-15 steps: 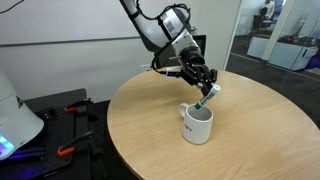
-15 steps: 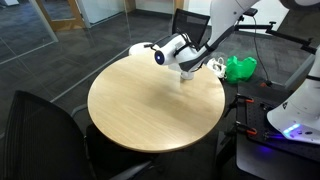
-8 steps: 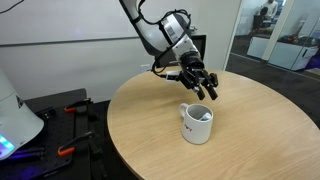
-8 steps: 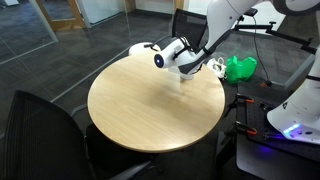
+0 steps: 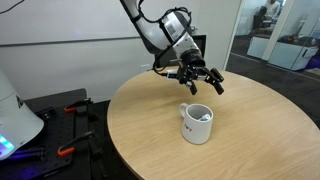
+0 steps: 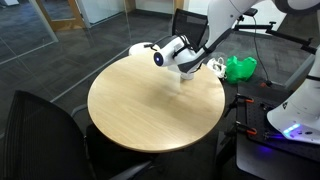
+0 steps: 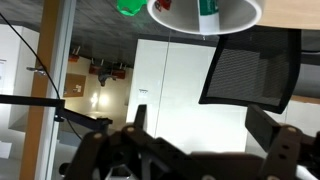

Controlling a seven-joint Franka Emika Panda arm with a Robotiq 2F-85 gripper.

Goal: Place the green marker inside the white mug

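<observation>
The white mug (image 5: 197, 123) stands upright on the round wooden table (image 5: 250, 135), with a small red mark on its side. In the wrist view the mug (image 7: 180, 14) shows at the top edge, and the green marker (image 7: 209, 8) stands inside it, leaning on the wall. My gripper (image 5: 205, 83) hangs a little above the mug's mouth, open, with nothing between its fingers. Both dark fingers (image 7: 262, 125) are spread wide in the wrist view. In an exterior view my gripper (image 6: 186, 72) hides the mug.
A black mesh chair (image 6: 186, 22) stands behind the table (image 6: 140, 100) and another chair (image 6: 40, 125) at its near side. A green bag (image 6: 238, 68) lies beyond the table. A white machine base stands beside it.
My gripper has opened from shut on the green marker. The marker has dropped from the fingers into the white mug. The arm has barely moved.
</observation>
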